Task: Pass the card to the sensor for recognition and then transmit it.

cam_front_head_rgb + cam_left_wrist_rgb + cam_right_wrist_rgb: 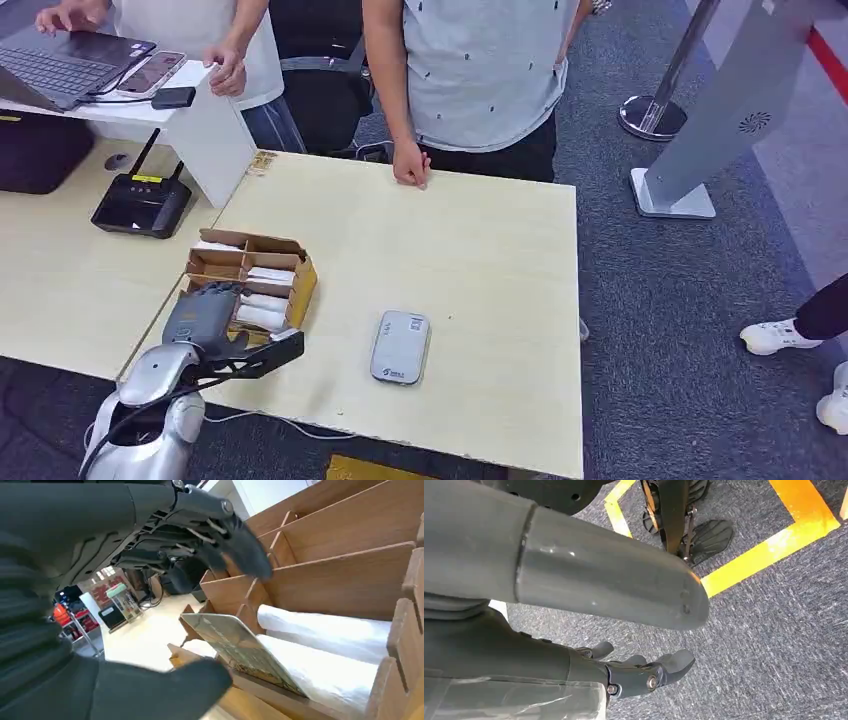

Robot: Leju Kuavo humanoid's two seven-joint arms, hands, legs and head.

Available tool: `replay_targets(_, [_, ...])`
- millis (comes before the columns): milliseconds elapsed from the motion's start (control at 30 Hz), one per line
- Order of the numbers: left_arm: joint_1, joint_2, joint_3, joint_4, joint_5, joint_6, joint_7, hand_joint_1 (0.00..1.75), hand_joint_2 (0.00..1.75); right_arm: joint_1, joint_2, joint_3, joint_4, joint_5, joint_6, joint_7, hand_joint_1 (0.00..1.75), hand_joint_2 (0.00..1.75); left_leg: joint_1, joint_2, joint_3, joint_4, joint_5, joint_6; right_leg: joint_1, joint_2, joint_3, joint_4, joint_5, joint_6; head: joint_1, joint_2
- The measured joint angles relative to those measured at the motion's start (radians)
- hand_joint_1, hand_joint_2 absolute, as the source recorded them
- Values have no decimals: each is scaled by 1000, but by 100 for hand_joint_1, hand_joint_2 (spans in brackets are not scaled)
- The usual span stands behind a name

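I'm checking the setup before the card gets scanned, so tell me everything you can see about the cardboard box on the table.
The box is an open-topped tray of brown corrugated cardboard, split by cardboard dividers into several compartments. It sits flat near the left edge of the pale wooden table, left of the grey sensor. White wrapped rolls lie in some compartments; others look empty. The left hand is over its near end, with a card tilted at the box's near wall by the thumb; whether the hand grips it is unclear.
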Motion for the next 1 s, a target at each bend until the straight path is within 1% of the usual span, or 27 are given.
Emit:
replay_targets(800, [-1, 3, -14, 0, 11, 7, 0, 175, 175, 0, 0, 0, 0, 4, 0, 0, 0, 0, 0, 0, 0, 0, 0, 0, 0, 0, 0, 0, 0, 0, 0, 0])
replay_targets(933, [-9, 3, -14, -1, 41, 28, -5, 175, 175, 0, 0, 0, 0, 3, 0, 2, 0, 0, 0, 0, 0, 0, 0, 0, 0, 0, 0, 0, 0, 0, 0, 0])
replay_targets(1000, [-28, 4, -14, -8, 66, 40, -15, 175, 175, 0, 0, 0, 0, 3, 0, 2, 0, 0, 0, 0, 0, 0, 0, 0, 0, -1, 0, 0, 0, 0, 0, 0])
